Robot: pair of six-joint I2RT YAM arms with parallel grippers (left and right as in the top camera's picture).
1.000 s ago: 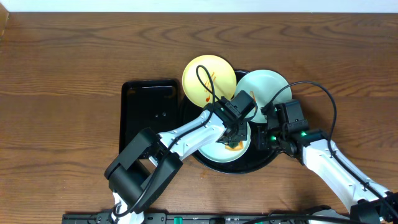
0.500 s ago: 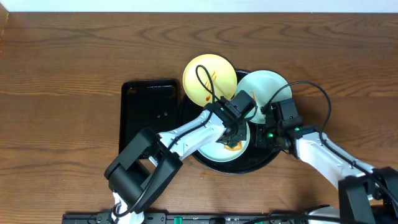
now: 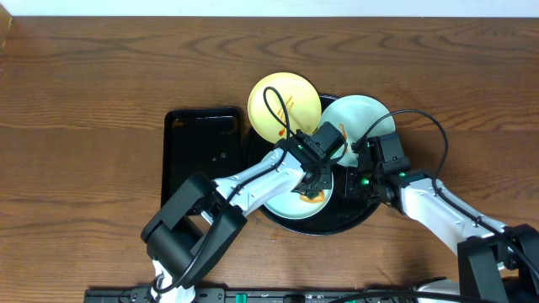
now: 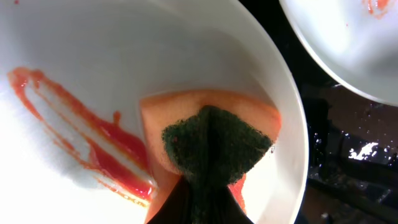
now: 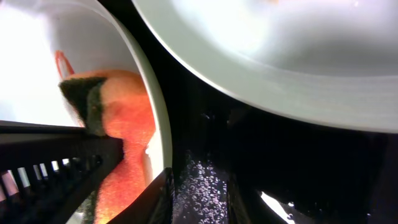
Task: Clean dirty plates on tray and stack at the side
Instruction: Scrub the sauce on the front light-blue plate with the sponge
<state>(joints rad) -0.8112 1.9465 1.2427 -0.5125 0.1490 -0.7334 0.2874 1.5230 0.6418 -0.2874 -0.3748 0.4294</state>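
Three plates lie on the round black tray. A pale yellow plate with sauce streaks leans at the back left, and a mint plate at the back right. On the front plate, smeared with red sauce, my left gripper is shut on an orange sponge with a green scouring side and presses it down near the right rim. My right gripper stands open beside that plate's right rim, with only wet tray floor between its fingers.
A rectangular black tray lies to the left of the round one, touching it. Brown wooden table surrounds both trays. Water droplets speckle the round tray's floor. The back mint plate overhangs the area above my right gripper.
My right gripper's jaws have spread apart at the front plate's rim. The left gripper and sponge have stayed at about the same place on the plate.
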